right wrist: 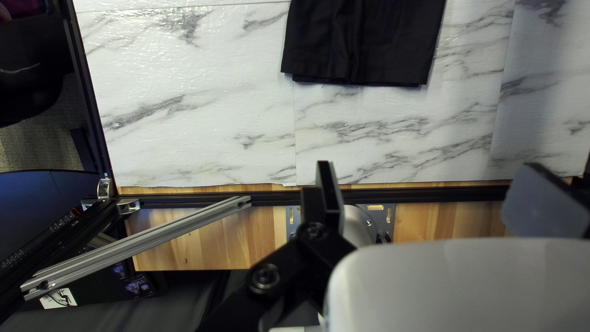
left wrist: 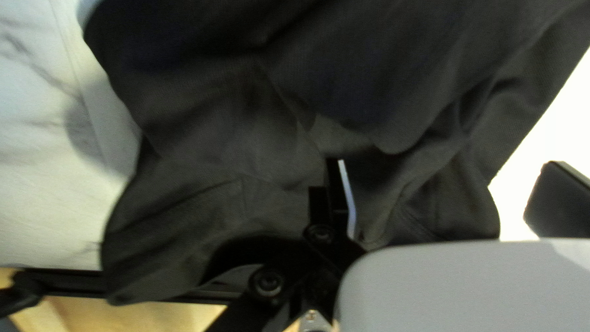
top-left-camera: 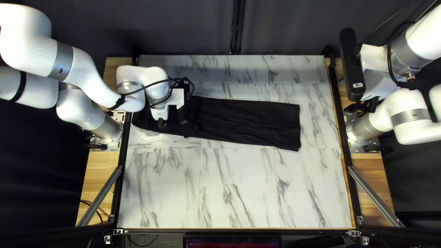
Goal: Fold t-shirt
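Left end effector (left wrist: 444, 162) and right end effector (right wrist: 429, 164) stand wide; black cloth (left wrist: 209, 135) under left seems soft, light; pinch its edge.

Tbl (top-left-camera: 239, 197) has a white marble-look top, grey veins, thin seams btwn panels; black rails (top-left-camera: 120, 183) on L & R sides, w/ light wood (top-left-camera: 98, 170) outside them. Blk shirt (top-left-camera: 257, 124) lies on the top, far half, in a long strip running L to R. L end near L rail, rumpled; R end approx. straight, wider than the middle, w/ layered edges, well apart from R rail. Lengthwise creases too. Bare marble btwn shirt & near edge.
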